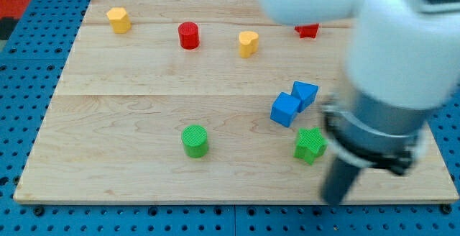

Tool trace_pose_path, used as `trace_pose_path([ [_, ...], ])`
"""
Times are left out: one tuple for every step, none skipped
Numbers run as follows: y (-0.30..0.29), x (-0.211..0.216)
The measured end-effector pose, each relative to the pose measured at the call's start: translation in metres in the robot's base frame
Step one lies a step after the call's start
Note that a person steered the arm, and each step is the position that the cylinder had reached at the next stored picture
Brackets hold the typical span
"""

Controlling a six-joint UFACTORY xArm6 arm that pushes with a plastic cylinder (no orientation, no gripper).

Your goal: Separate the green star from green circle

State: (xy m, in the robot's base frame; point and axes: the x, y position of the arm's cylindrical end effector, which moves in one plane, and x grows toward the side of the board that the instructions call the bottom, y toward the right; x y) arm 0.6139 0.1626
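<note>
The green star [310, 145] lies at the lower right of the wooden board [129, 106]. The green circle [194, 140], a short cylinder, stands well to its left at about the same height in the view. The two are far apart and do not touch. My dark rod comes down from the big white and grey arm at the view's right. It is blurred. My tip [333, 201] is just to the right of and below the green star, near the board's bottom edge.
Two blue blocks [285, 109] [305, 93] touch each other just above the green star. A red cylinder [188, 35], a yellow block [248, 43] and a yellow hexagon [118, 19] stand near the top. A red block [307, 29] is partly hidden by the arm.
</note>
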Motion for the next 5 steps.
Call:
trace_pose_path([
  [0.063, -0.017],
  [0.071, -0.017],
  [0.077, -0.017],
  [0.062, -0.017],
  [0.034, -0.029],
])
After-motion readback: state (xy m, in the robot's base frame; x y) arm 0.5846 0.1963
